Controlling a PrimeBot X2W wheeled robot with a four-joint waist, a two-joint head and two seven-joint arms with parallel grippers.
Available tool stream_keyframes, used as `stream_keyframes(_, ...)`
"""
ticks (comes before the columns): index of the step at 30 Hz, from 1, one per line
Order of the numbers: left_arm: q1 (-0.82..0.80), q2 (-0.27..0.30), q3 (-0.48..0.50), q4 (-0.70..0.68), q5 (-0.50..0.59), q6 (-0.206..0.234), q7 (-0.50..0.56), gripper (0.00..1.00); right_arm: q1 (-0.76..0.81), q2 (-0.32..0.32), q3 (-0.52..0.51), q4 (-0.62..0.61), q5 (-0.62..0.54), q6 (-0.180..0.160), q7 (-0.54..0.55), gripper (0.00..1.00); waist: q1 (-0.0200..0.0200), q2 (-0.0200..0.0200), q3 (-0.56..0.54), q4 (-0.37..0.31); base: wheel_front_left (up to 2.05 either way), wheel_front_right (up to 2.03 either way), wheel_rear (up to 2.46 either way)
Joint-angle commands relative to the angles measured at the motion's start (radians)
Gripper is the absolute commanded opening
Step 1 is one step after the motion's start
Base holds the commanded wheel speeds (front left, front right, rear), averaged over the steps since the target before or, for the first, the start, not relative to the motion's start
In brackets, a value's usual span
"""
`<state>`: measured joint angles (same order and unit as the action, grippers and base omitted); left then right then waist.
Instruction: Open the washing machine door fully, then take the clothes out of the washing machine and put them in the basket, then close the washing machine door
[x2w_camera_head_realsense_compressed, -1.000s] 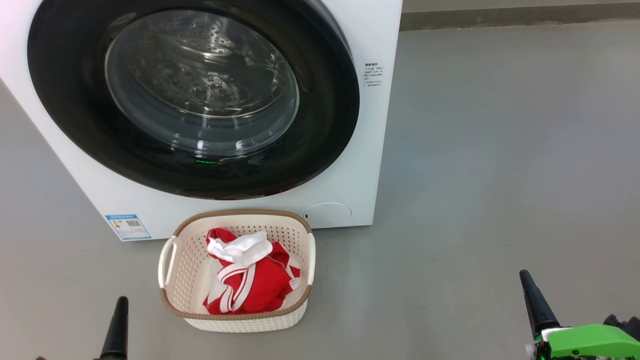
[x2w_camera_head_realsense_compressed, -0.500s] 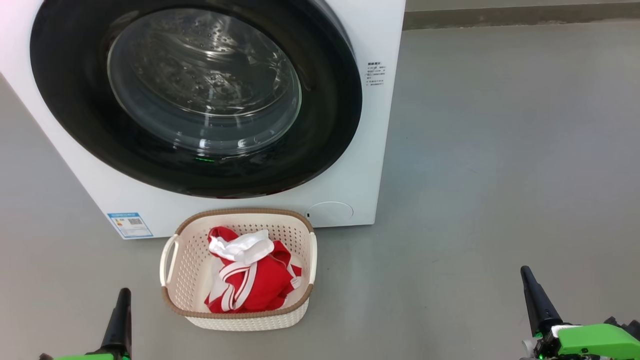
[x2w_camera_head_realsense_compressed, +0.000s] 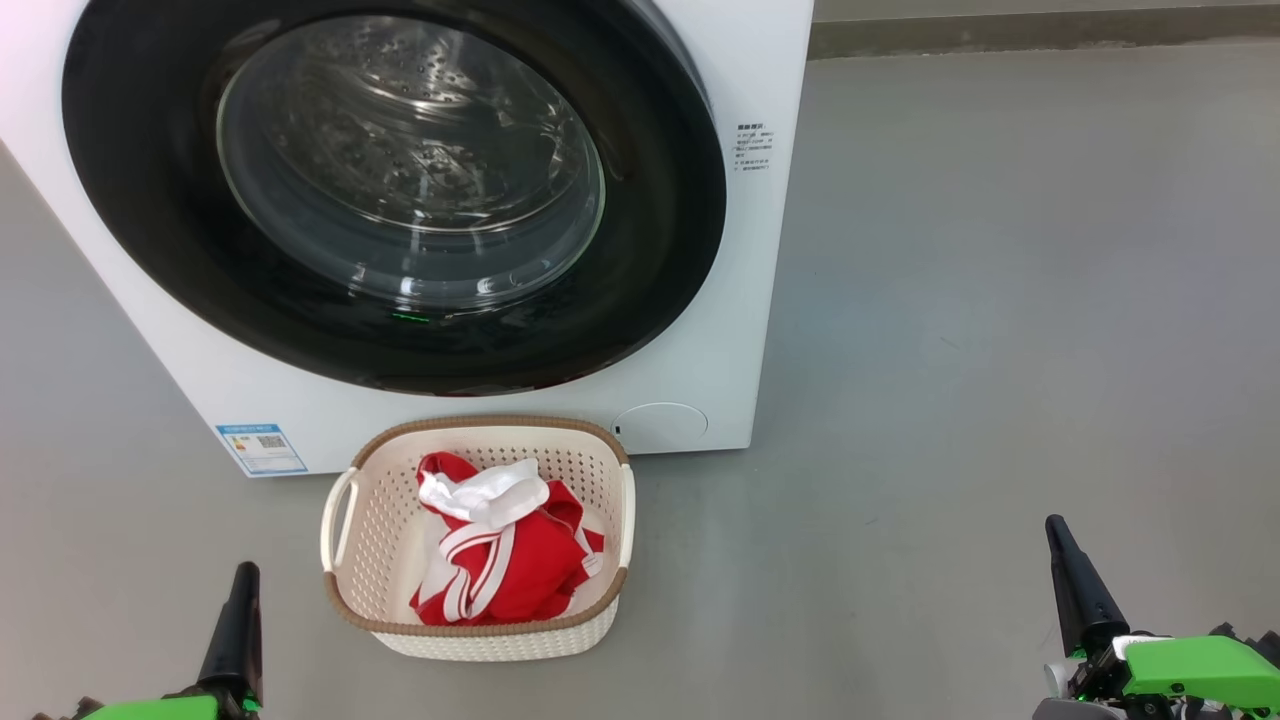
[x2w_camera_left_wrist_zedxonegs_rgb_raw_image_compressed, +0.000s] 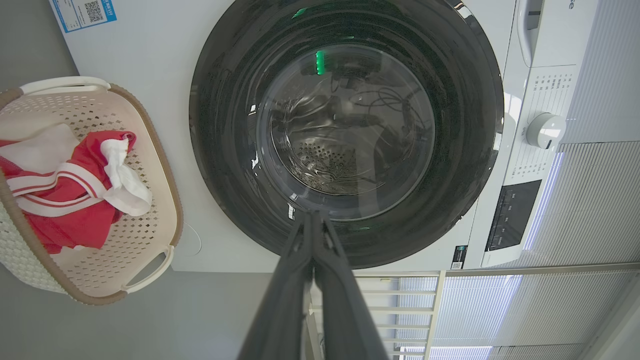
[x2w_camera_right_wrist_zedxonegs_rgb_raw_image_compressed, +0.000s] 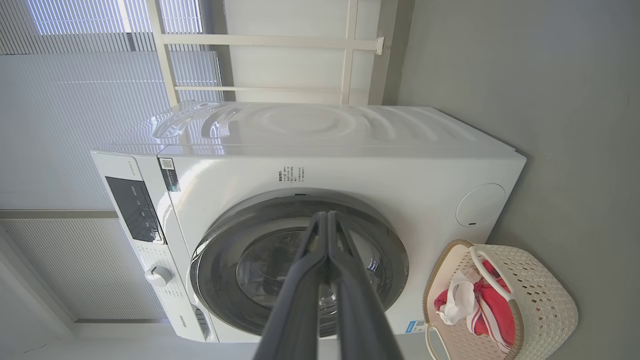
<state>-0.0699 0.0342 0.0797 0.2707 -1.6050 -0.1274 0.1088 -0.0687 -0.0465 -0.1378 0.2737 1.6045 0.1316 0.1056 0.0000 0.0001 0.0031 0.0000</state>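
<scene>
Right gripper (x2w_camera_head_realsense_compressed: 1052, 525) and left gripper (x2w_camera_head_realsense_compressed: 245, 570) both risen a little since earlier; each pressed together, empty. Washing machine door (x2w_camera_head_realsense_compressed: 400, 190) shut flush on washing machine (x2w_camera_head_realsense_compressed: 760, 300). Clothes (x2w_camera_head_realsense_compressed: 500, 570) heaped in basket (x2w_camera_head_realsense_compressed: 370, 530) just before it. Closing step looks finished; next move calls only for backing clear.

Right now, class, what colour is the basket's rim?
Brown, with a woven look, around the cream basket; the head view shows it best.

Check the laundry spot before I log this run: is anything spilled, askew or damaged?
Nothing stands out. The washing machine door looks shut and unbroken, the clothes lie inside the upright basket with nothing hanging over its rim, and the floor shows no spill.
</scene>
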Motion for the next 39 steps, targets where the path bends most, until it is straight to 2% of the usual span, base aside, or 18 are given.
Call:
stream_keyframes(1, -0.038, 0.016, 0.034, -0.026, -0.003, -0.003, 0.005, 0.00, -0.039, -0.004, 0.023, -0.029, 0.004, -0.001, 0.008, 0.00, 0.0000, -0.0001, 0.000, 0.000, 0.00, 0.00, 0.00)
stream_keyframes(39, -0.038, 0.016, 0.034, -0.026, -0.003, -0.003, 0.005, 0.00, -0.039, -0.004, 0.024, -0.029, 0.004, -0.001, 0.008, 0.00, 0.0000, -0.0001, 0.000, 0.000, 0.00, 0.00, 0.00)
